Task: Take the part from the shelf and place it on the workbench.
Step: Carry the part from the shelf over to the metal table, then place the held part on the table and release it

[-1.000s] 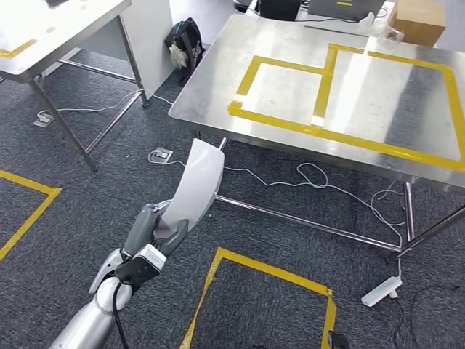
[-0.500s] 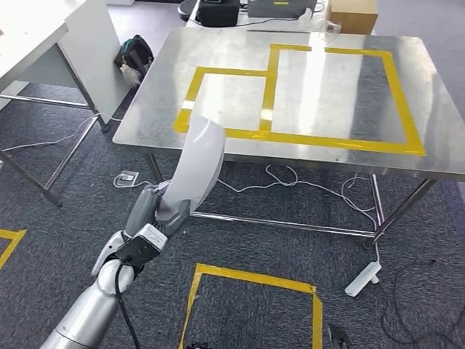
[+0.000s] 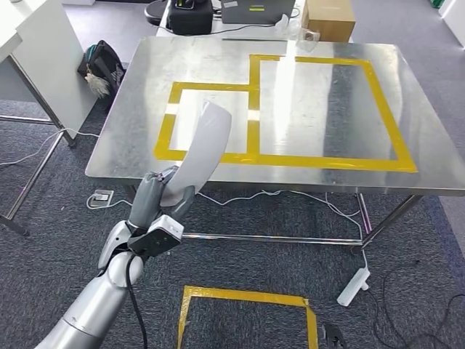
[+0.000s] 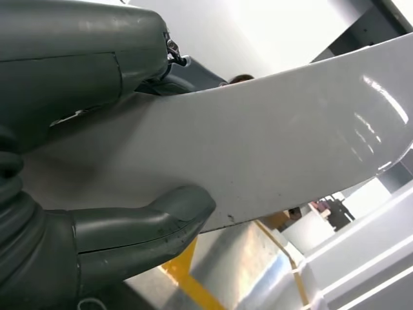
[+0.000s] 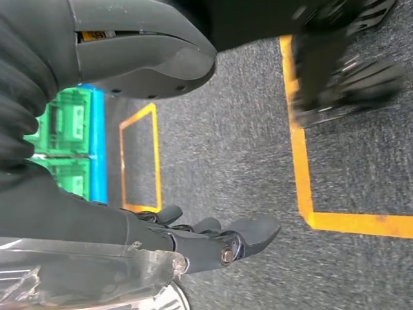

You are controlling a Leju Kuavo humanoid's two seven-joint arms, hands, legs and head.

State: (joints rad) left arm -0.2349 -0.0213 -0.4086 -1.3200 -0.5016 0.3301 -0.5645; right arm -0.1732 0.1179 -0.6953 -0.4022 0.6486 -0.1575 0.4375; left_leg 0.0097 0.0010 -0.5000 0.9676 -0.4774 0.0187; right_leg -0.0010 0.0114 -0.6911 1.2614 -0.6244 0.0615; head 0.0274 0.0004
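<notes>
In front of the near left corner of the steel table, the left hand grips the part, a long, smooth, pale grey curved panel with a rounded upper end. The part rises from the hand at a slant, and its top overlaps the table's near edge in the head view; whether it is above the surface or short of it cannot be told. The table is bare brushed metal marked with yellow tape in two joined rectangles, the smaller toward the left edge. Grey carpet lies beneath, with white cables, a power strip and a yellow tape square on the floor. A cardboard box sits beyond the far edge.

The left wrist view shows the grip close up: thumb pressed on one face of the part, darker fingers on the other. The right wrist view shows the right hand holding nothing, fingers extended and apart above the carpet, with green crates nearby.
</notes>
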